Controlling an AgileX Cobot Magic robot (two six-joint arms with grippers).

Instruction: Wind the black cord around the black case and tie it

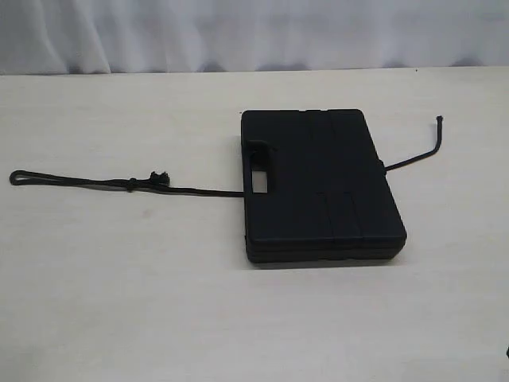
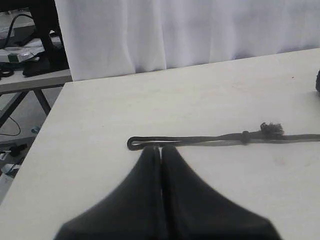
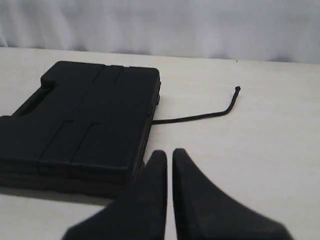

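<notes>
The black case (image 1: pixel 318 183) lies flat in the middle of the table, its handle slot facing left. The black cord (image 1: pixel 79 181) runs under it: a long stretch with an end loop (image 1: pixel 16 177), a knot and a frayed tuft (image 1: pixel 159 177) goes left, and a short bent end (image 1: pixel 421 151) comes out on the right. Neither gripper shows in the exterior view. My left gripper (image 2: pixel 161 148) is shut, its tips high above the table, with nothing between them. My right gripper (image 3: pixel 170 152) is shut and empty high above the table, the cord's short end (image 3: pixel 200 117) beyond it.
A white curtain (image 1: pixel 254 32) hangs behind the table's far edge. In the left wrist view the table's side edge (image 2: pixel 45 130) shows, with a cluttered side table (image 2: pixel 30 60) and cables past it.
</notes>
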